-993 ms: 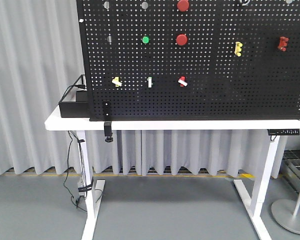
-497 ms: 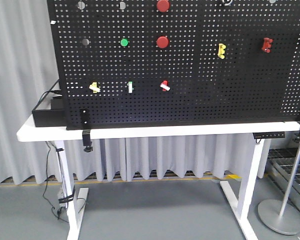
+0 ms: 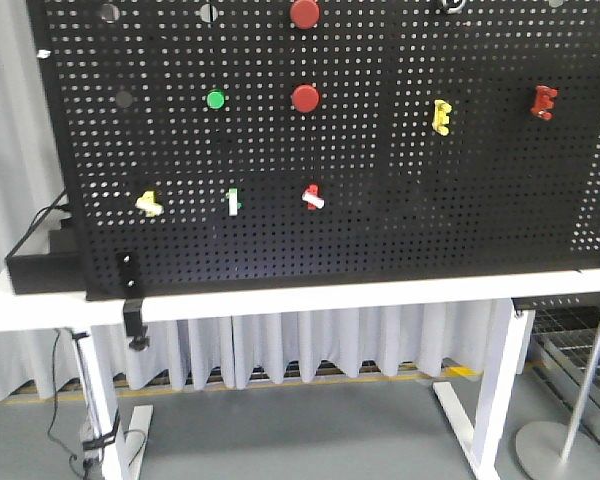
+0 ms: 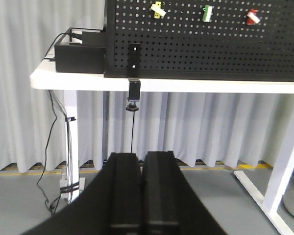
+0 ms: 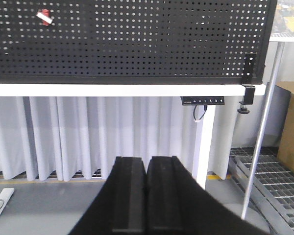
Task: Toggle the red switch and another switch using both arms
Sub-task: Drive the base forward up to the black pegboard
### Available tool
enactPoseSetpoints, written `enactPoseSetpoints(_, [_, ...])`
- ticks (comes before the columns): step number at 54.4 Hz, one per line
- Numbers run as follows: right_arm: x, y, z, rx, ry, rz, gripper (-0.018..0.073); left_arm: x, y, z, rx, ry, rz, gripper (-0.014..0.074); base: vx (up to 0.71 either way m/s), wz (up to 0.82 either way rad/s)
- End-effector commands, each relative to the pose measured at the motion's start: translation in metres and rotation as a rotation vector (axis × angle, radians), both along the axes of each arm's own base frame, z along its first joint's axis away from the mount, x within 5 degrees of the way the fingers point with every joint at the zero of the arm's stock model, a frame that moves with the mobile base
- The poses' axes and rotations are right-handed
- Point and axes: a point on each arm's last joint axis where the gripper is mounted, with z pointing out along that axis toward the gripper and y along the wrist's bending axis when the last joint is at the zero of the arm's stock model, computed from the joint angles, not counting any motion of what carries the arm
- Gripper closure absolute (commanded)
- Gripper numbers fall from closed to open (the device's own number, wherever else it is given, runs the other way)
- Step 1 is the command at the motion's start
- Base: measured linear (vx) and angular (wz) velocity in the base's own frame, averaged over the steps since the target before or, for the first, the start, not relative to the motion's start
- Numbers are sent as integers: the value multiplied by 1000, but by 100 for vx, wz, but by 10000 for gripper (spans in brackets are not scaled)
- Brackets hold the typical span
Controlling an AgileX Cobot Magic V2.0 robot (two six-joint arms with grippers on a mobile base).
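The red switch, a small red base with a white lever, sits low on the black pegboard. The yellow-based switch is in the same row, far left. Both show along the top edge of the left wrist view, the red switch at right and the yellow switch at left. The red switch also shows at the upper left of the right wrist view. My left gripper and right gripper are shut and empty, well below the table and far from the board. Neither arm shows in the front view.
A green-based toggle stands between the two switches. Above are two round red buttons, a green button, a yellow peg and a red peg. The board stands on a white table; a black box sits at its left end, a pole stand at right.
The front view has shifted: the pegboard and table slid right to left and grew larger, as the base came closer. The switch levers look unchanged.
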Motion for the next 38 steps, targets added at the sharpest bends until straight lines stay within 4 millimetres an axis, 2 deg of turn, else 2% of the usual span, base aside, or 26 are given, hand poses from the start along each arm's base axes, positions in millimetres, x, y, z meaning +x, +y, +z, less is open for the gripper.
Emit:
enactPoseSetpoints(1, [-1, 0, 6, -3, -89, -2, 566, 0, 1, 1, -13, -72, 7, 594, 34, -2])
enactPoseSetpoints(38, [-1, 0, 6, -3, -89, -2, 566, 0, 1, 1, -14, -73, 7, 594, 31, 10])
